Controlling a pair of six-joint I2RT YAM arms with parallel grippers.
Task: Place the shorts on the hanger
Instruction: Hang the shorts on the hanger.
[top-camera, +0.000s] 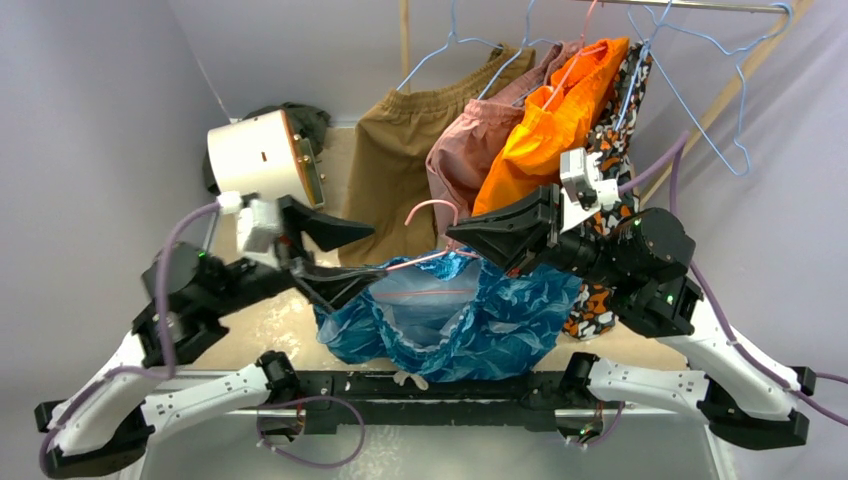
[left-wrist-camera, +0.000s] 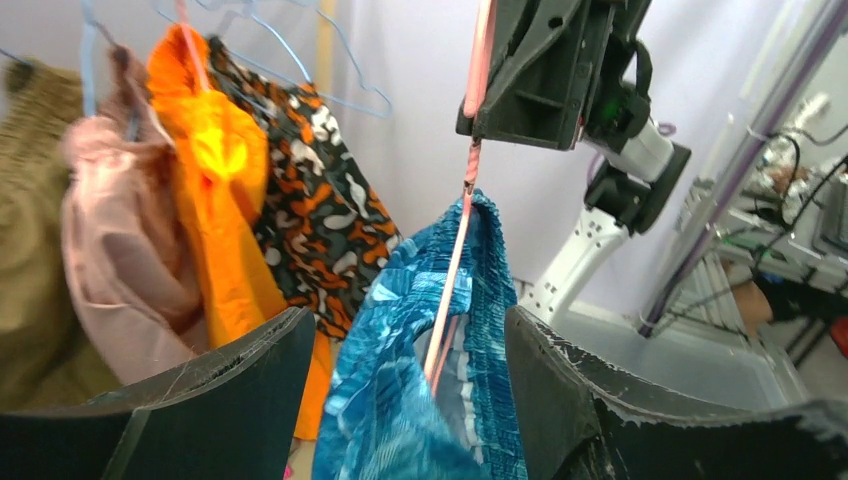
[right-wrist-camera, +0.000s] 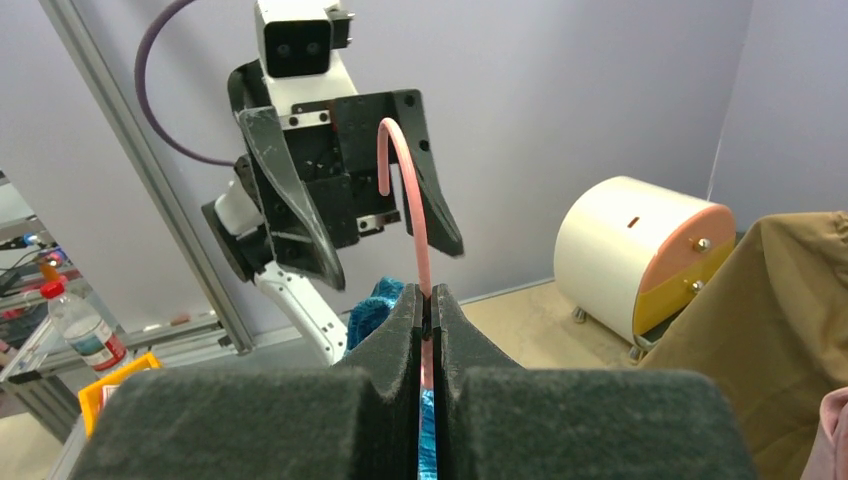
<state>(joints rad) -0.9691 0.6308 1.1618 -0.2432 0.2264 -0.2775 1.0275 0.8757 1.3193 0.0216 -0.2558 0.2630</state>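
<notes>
- Shorts (top-camera: 450, 320), shiny blue, hang from the pink hanger (top-camera: 432, 207), whose wire runs through the waistband; the lower folds hang free above the table (top-camera: 270, 325).
- Right gripper (right-wrist-camera: 427, 300) is clenched on the hanger's neck, just below the hook.
- Left gripper (top-camera: 372, 252) is released, with jaws spread wide either side of the waistband and not pinching it.
</notes>
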